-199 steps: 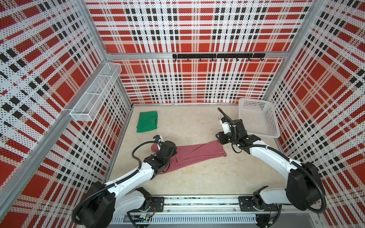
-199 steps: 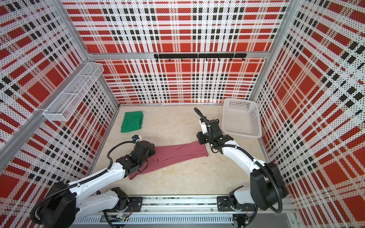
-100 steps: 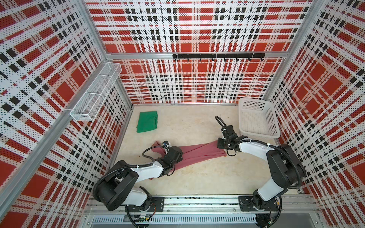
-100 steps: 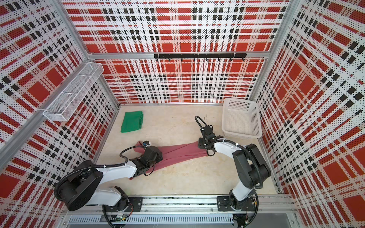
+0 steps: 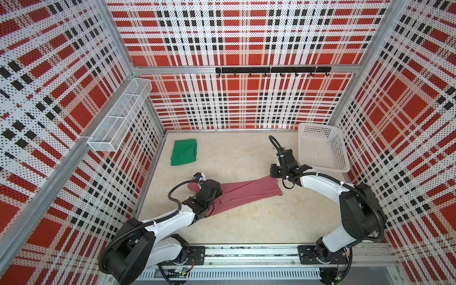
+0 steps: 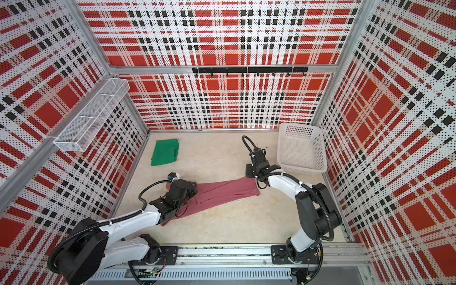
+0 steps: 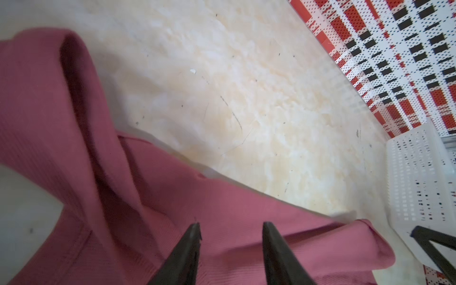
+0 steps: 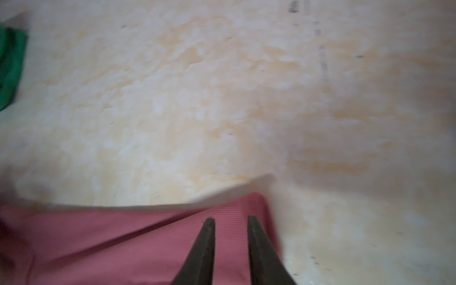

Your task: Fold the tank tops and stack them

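Observation:
The pink tank top (image 5: 246, 195) (image 6: 222, 195) lies stretched out across the middle of the table. My left gripper (image 7: 232, 224) hovers open over its left end, both fingertips above the cloth and nothing between them; in both top views its black body (image 5: 209, 191) covers that end. At the top's far right corner (image 8: 256, 204) sits my right gripper (image 8: 231, 219) (image 5: 274, 172), open by a narrow gap with flat pink cloth showing through. The green tank top (image 5: 183, 152) (image 6: 164, 152) lies folded at the back left, apart from both grippers.
A white perforated basket (image 5: 323, 170) (image 6: 301, 170) (image 7: 414, 185) stands at the back right, close behind the right wrist. A wire shelf (image 5: 121, 116) hangs on the left wall and a black hook rail (image 5: 271, 70) on the back wall. Plaid walls enclose three sides.
Half a second ago both arms were folded low onto the pink top; now their elbows are raised again. The pink top lies much as before and the green one has not moved.

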